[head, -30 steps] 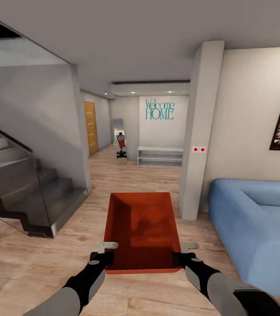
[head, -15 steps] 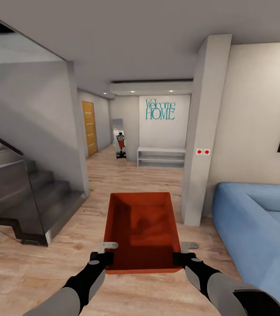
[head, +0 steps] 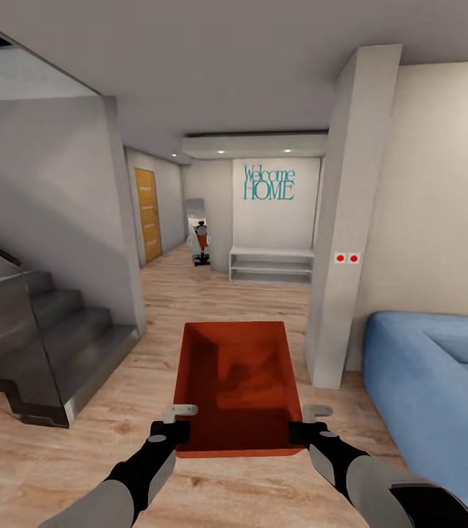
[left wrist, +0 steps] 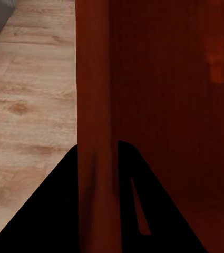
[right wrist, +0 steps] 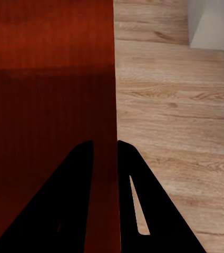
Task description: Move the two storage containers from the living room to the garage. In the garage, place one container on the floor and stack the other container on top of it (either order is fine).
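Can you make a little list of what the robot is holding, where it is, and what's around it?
holding: one orange-red bin, off the floor
left gripper: clamped on the bin's left wall
right gripper: clamped on the bin's right wall
inside bin: nothing
floor: light wood planks
right side: blue sofa
left side: grey stairs
ahead: hallway with Welcome HOME sign

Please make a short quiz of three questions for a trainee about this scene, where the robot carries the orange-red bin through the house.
1. True or false: the storage container is empty.
2. The left claw and right claw grip: A) one short end, B) opposite long walls, C) the base?
3. What blue furniture stands at the robot's right?

Key:
1. True.
2. B.
3. The sofa.
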### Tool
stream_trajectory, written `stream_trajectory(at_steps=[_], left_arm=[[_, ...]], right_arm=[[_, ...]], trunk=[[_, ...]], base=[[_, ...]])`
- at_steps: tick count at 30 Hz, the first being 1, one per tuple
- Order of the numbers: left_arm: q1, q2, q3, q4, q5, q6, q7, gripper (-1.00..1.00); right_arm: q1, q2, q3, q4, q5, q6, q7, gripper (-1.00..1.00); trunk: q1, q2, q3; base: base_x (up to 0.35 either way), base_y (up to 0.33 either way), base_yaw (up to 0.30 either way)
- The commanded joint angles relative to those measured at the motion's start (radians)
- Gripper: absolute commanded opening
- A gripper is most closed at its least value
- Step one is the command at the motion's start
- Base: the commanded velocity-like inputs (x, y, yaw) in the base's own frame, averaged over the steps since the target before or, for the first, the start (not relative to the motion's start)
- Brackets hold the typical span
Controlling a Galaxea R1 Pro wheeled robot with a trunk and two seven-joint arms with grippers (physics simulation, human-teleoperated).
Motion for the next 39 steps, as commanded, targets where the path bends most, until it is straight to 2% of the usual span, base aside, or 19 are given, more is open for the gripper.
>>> stream_trajectory(at_steps=[1, 39], left_arm=[[-0.001, 0.001, 0.011, -0.006, -0.017, 0.005, 0.068, -1.0], [-0.001, 0.002, 0.011, -0.006, -0.017, 0.005, 0.068, -1.0]], right_arm=[[0.0, 0.001, -0.028, 0.004, -0.001, -0.002, 0.004, -1.0], [0.0, 0.001, -0.028, 0.004, -0.001, -0.004, 0.004, -1.0]], trunk=[[0.001, -0.001, 0.0], [0.001, -0.001, 0.0]], base=[[0.321, 0.0, 0.0], [0.321, 0.0, 0.0]])
